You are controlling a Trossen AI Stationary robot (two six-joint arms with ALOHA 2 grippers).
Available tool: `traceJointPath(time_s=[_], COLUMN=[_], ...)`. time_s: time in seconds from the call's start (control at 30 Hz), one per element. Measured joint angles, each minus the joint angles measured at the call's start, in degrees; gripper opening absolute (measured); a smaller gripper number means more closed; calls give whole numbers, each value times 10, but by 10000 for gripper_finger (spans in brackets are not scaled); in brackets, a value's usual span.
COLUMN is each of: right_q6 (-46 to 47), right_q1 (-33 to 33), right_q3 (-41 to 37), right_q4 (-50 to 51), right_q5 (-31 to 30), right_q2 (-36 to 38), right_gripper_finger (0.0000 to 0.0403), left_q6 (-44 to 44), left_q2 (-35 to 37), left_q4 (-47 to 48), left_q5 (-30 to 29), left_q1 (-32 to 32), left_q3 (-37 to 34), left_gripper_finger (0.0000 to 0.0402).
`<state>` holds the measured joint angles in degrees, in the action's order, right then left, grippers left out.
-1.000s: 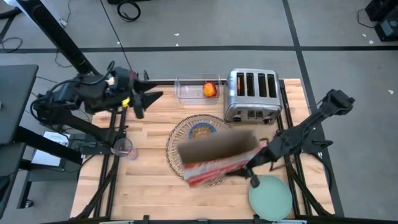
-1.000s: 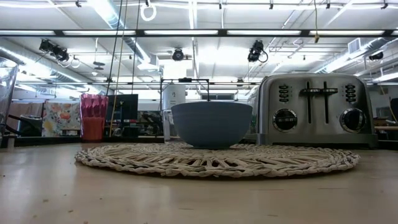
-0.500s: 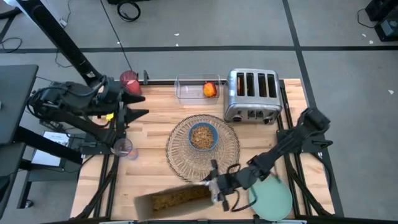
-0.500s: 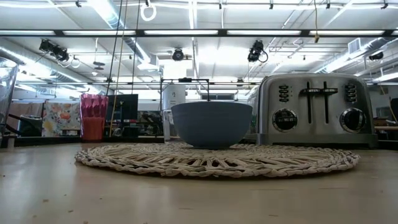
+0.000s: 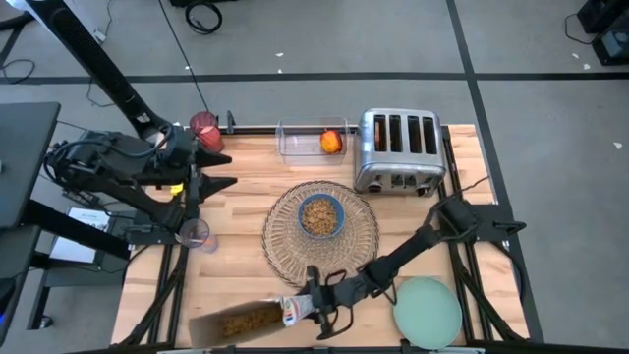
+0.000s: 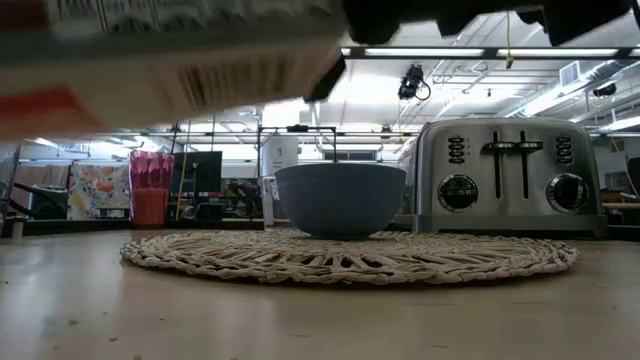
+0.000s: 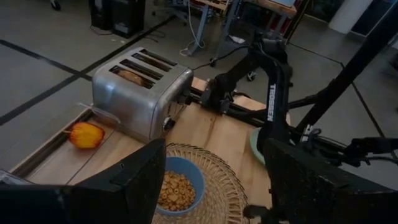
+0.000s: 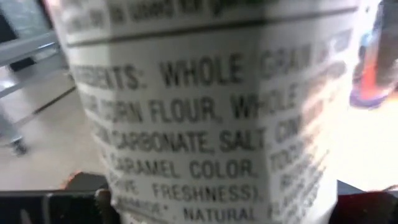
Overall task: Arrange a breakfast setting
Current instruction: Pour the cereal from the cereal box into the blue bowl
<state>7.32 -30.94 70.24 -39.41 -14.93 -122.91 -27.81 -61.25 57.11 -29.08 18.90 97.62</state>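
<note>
My right gripper (image 5: 301, 313) reaches low over the table's near edge, shut on the cardboard cereal box (image 5: 239, 321), which stretches from it toward the left. Its printed side fills the right wrist view (image 8: 205, 118). The blue bowl (image 5: 320, 215) holds cereal and stands on the round woven placemat (image 5: 295, 258). The pale green plate (image 5: 429, 311) lies at the near right. The orange-red fruit (image 5: 332, 141) rests in a clear tray. The dark red cup (image 5: 204, 126) stands at the far left. My left gripper (image 5: 224, 170) hangs open and empty by the left edge. My right gripper holds the cereal box by its right-hand end (image 5: 289, 313), pinched between the two fingers. The fingers come almost level from the table's right, along the box's length. The box is held upright, stretched out to the left, and the low view shows it (image 6: 160, 60) clear of the tabletop.
A silver four-slot toaster (image 5: 397, 151) stands at the far right, with the clear tray (image 5: 305, 140) to its left. A small clear cup (image 5: 195, 233) stands near the left edge. Bare wood lies between the placemat and the left edge.
My right gripper has swung the cereal box from over the placemat down toward the table's near edge and leftward, and the box now is low along that edge. My left gripper has drawn back a little toward the left edge, which uncovers the red cup.
</note>
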Motion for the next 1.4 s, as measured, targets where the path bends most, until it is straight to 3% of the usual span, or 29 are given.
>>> traceJointPath(time_s=[0.53,0.7,0.9,1.13,1.4], right_q6=[31,32,48,57,57], right_q1=[3,7,7,7,6], right_q3=[21,20,19,19,19], right_q4=[20,36,73,177,340], right_q5=[-2,0,0,13,50], right_q2=[-53,-52,-51,13,113], right_gripper_finger=[212,240,300,359,359], left_q6=[5,4,5,16,21], left_q2=[-15,-15,-15,-15,-15], left_q4=[15,14,15,15,15], left_q5=[0,0,0,0,0], left_q1=[0,0,0,0,0], left_q3=[0,0,0,0,0], left_gripper_finger=[274,274,274,274,274])
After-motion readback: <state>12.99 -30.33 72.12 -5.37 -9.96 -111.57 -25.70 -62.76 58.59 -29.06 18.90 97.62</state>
